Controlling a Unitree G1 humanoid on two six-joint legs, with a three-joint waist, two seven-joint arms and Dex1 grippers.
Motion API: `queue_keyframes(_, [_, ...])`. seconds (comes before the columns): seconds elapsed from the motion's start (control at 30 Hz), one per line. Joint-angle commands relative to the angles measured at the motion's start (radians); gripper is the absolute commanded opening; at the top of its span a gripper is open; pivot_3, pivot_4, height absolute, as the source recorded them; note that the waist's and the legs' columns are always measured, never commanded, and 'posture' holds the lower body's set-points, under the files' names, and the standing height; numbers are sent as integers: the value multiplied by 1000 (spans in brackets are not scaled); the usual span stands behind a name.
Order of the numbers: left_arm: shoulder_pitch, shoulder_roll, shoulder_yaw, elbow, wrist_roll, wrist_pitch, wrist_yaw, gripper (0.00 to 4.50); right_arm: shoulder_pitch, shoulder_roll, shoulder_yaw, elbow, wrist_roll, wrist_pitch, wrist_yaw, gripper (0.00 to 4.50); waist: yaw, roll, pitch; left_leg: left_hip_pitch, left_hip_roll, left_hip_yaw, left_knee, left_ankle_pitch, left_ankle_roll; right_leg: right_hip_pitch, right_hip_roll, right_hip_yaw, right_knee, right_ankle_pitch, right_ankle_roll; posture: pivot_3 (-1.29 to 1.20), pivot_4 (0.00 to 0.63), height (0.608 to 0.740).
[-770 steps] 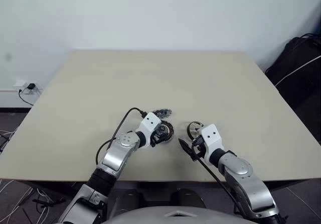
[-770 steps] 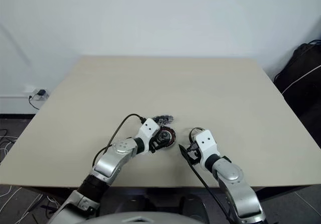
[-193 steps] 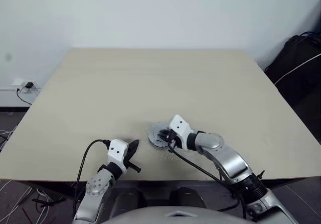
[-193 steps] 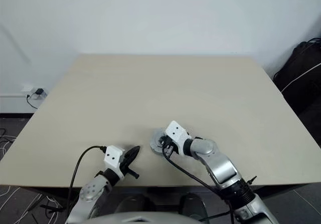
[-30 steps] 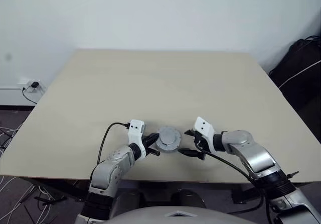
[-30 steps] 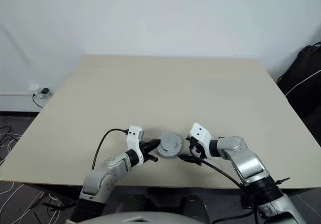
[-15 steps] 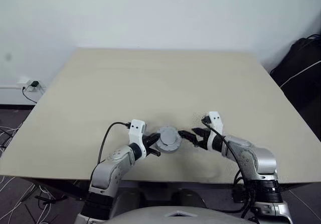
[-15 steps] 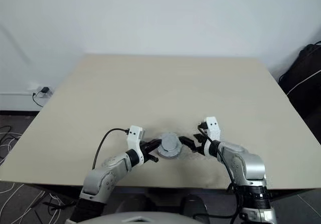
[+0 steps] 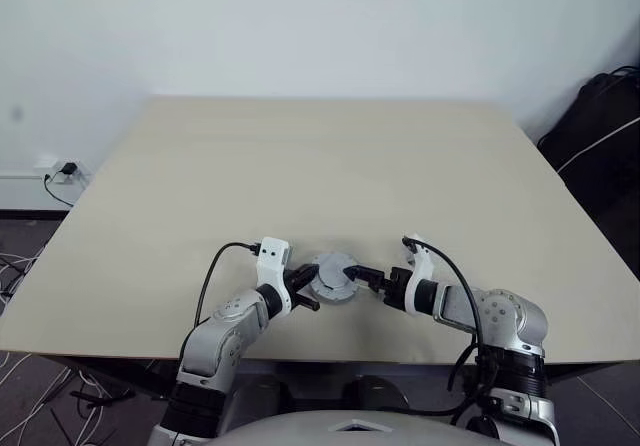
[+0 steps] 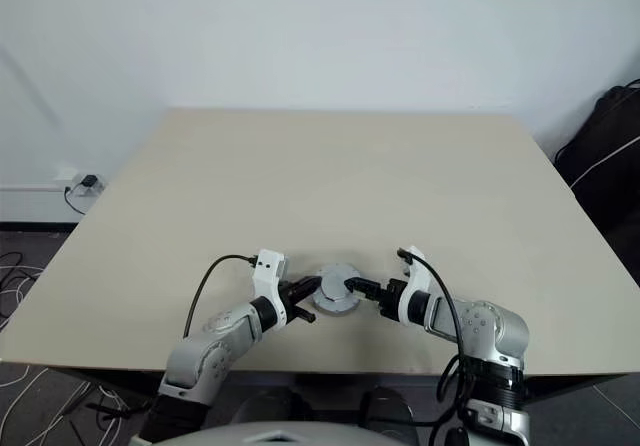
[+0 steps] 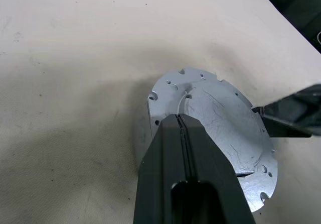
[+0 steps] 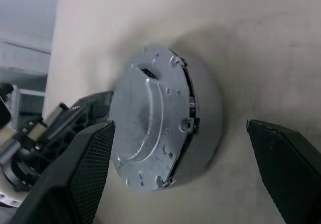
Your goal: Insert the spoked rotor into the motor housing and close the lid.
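Low in the centre of the frame, the motor housing [image 9: 333, 278] is sitting with the lid [image 12: 145, 118] on top. The left gripper [image 9: 304, 288], fingers pressed together and empty, is being braced against its left side. The right gripper [image 9: 364, 275] is being held wide open around it; squeezing should be centred and even so the lid seats flat.

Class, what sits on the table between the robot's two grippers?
The closed motor housing, its lid on top, lies between the left gripper and right gripper, seen from the head views.
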Motion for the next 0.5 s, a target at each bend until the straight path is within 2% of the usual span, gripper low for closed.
queue_keyframes(0.03, [5,2,-8,5,6,-8,-2,0,-11,26,-22,17,39,43,-6,4485,-2,0,0,0,0,0,0,0,0,0,0,0,0,0,0,0,0,740])
queue_keyframes(0.3, [5,8,-9,7,5,-11,-5,0,-20,101,-70,6,133,108,26,4485,-15,2,0,0,0,0,0,0,0,0,0,0,0,0,0,0,0,740])
queue_keyframes(0.5, [3,9,-14,12,6,-11,-10,0,-30,161,-127,8,174,76,11,4485,-19,4,2,-1,0,0,-1,0,0,-1,1,0,-1,0,1,0,0,740])
